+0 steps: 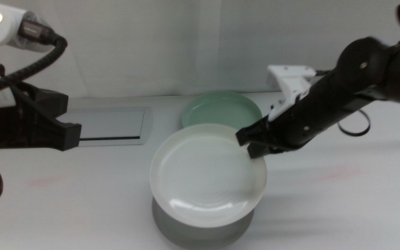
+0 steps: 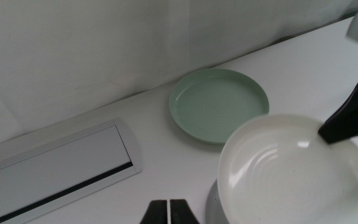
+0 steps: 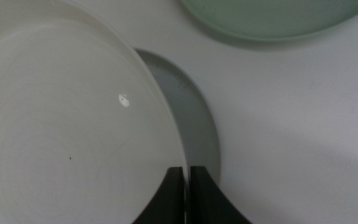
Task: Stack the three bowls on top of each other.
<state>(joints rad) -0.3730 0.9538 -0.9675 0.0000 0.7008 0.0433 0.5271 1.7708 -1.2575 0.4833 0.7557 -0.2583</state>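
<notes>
Top bowl [image 1: 207, 170] sits over the lower bowl [image 1: 200, 232] near the desk [image 1: 339, 201] front. Third bowl [image 1: 222, 111] behind. Panel [image 1: 110, 126] at rear left.

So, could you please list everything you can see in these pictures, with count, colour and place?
White bowl: one, white, held by its rim above the grey bowl, not yet set down flat.
Grey bowl: one, grey, on the table at the front, mostly hidden under the white bowl.
Green bowl: one, mint green, on the table behind the other two, apart from them.
Silver panel: one, silver, flat in the table beside the green bowl.
Table: one, white.
Right gripper: one, dark, shut on the white bowl's rim.
Left gripper: one, dark, jaws together, waiting at the left over the table, holding nothing.
</notes>
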